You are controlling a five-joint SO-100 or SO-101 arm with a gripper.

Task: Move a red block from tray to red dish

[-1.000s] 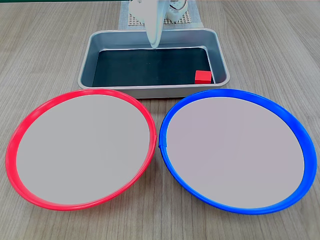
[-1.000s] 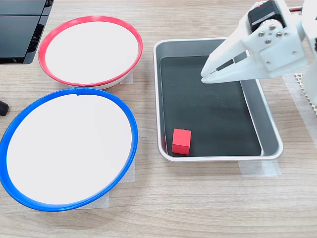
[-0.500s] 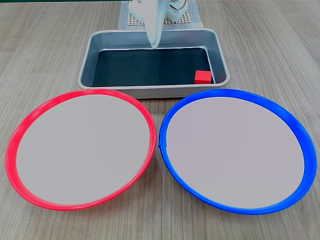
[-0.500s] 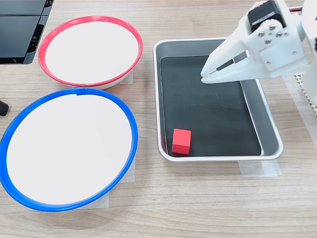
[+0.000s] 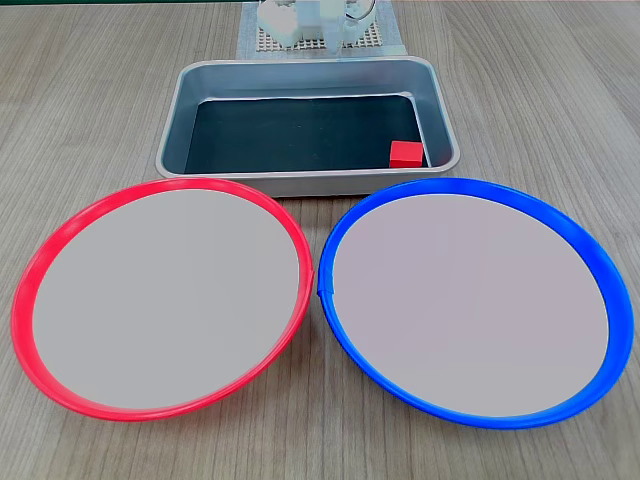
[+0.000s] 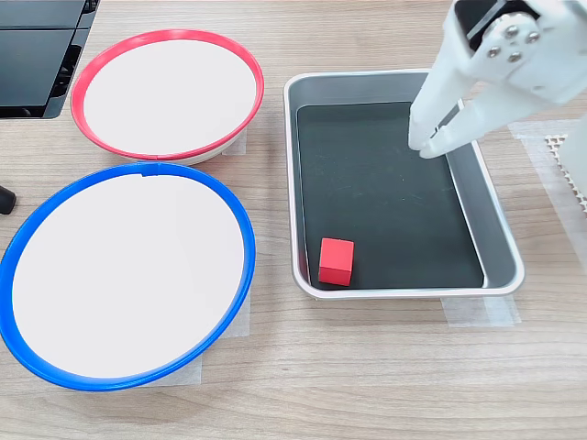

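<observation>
One pincer (image 6: 427,147) hung with its tips slightly parted and empty over the tray (image 6: 502,240), near its far rim in the second exterior view. Alone, the red block (image 6: 337,261) sat in the tray's near-left corner there, apart from the red dish (image 6: 230,50).

You have a bright red block (image 6: 337,260) on the grey tray's (image 6: 500,229) black bottom, beside red-rimmed (image 6: 167,38) and blue-rimmed (image 6: 128,174) white-centred dishes.

The block (image 6: 336,260) sits in the tray's (image 6: 503,240) near corner; the gripper (image 6: 429,147) hangs empty above the far end.
</observation>
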